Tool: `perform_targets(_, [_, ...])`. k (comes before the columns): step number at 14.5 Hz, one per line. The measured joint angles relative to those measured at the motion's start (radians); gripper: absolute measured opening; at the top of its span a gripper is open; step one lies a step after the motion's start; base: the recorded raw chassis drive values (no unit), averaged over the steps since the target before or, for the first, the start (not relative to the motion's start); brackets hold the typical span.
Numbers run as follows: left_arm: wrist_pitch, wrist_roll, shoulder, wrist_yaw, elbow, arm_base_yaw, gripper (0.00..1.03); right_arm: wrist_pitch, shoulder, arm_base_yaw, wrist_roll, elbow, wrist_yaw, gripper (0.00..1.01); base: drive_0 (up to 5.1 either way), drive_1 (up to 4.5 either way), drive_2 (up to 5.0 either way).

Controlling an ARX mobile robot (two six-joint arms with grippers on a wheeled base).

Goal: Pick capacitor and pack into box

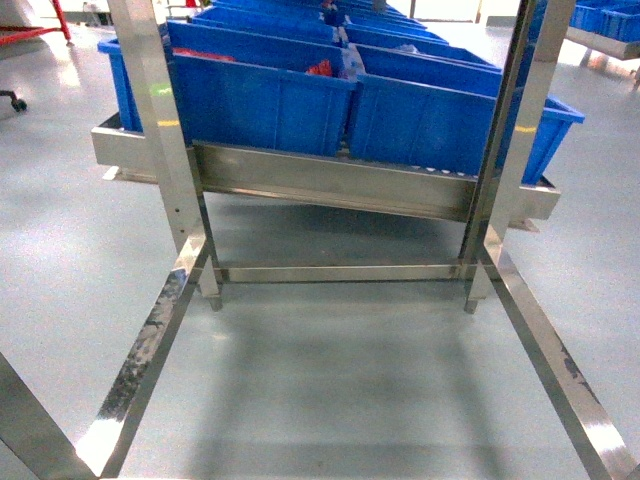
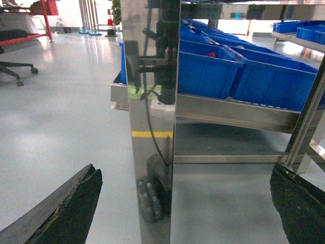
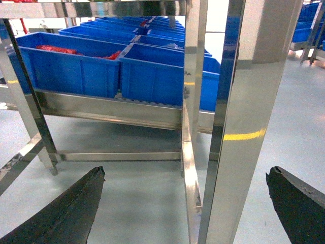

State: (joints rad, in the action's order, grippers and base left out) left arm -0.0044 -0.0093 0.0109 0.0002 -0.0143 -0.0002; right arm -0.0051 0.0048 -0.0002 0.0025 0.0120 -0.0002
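No capacitor shows in any view. My left gripper (image 2: 184,173) is open, its two dark fingers (image 2: 71,208) spread wide with nothing between them; a shiny steel post (image 2: 152,127) stands straight ahead of it. My right gripper (image 3: 186,173) is open too and holds nothing, its dark fingers (image 3: 66,213) spread on either side of a steel upright (image 3: 244,132). Neither gripper appears in the head view.
Large blue plastic bins (image 1: 265,100) sit in rows on a low steel rack (image 1: 320,180); some hold red items (image 3: 56,49) that I cannot make out. Steel frame posts (image 1: 160,120) and floor rails (image 1: 140,370) stand close around me. An office chair (image 2: 15,68) is far left.
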Motion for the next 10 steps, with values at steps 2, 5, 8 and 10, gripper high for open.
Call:
perform_targets(2, [0.0,0.0,0.0,0.0,0.0,0.0,0.98,0.0,0.0,0.0,0.0,0.0,0.0,0.98,0.0,0.0,0.0])
perform_targets(5, [0.0,0.0,0.0,0.0,0.0,0.0,0.98,0.0,0.0,0.0,0.0,0.0,0.0,0.98,0.0,0.0,0.0])
perform_targets(8, [0.0,0.0,0.0,0.0,0.0,0.0,0.98,0.0,0.0,0.0,0.0,0.0,0.0,0.98,0.0,0.0,0.0])
perform_targets(10, [0.0,0.0,0.0,0.0,0.0,0.0,0.98,0.0,0.0,0.0,0.0,0.0,0.0,0.98,0.0,0.0,0.0])
